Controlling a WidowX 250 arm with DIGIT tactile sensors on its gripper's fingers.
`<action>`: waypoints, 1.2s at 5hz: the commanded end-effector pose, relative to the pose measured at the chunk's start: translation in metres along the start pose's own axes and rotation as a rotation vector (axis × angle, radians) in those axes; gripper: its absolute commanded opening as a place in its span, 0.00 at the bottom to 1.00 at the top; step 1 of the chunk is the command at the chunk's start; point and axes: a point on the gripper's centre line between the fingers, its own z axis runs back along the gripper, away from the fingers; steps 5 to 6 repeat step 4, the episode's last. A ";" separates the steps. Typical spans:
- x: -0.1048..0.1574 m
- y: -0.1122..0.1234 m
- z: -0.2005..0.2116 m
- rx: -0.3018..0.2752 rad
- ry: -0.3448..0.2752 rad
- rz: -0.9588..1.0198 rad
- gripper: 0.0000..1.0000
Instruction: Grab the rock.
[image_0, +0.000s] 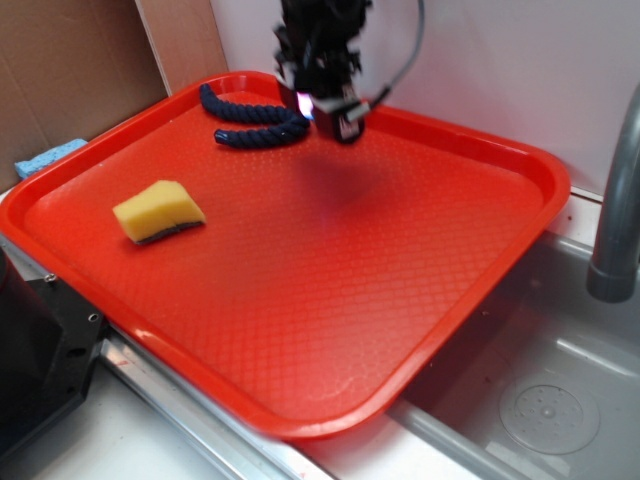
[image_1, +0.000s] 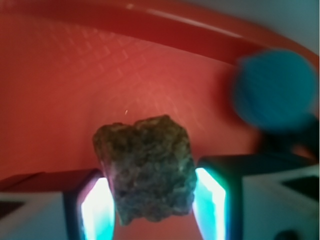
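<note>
Near tray (image_0: 520, 160) rim, rock (image_1: 145, 167) seemingly clamped.

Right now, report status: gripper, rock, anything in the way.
Gripper at the tray's far side, jaws either side of the rock. Seemingly gripped. Teal ball close beside, apart. Rope close by too, sponge well away.

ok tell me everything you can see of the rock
The rock is a small, rough, irregular brown-grey lump with a mottled, grainy surface. In the wrist view it sits between the tool's two lit fingers, which flank its lower sides, above the red tray. Whether it is lifted cannot be told. The exterior view hides it.
</note>
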 end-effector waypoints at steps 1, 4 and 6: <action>-0.045 -0.015 0.075 0.054 -0.030 0.239 0.00; -0.088 -0.038 0.095 0.074 -0.006 0.295 0.00; -0.088 -0.038 0.095 0.074 -0.006 0.295 0.00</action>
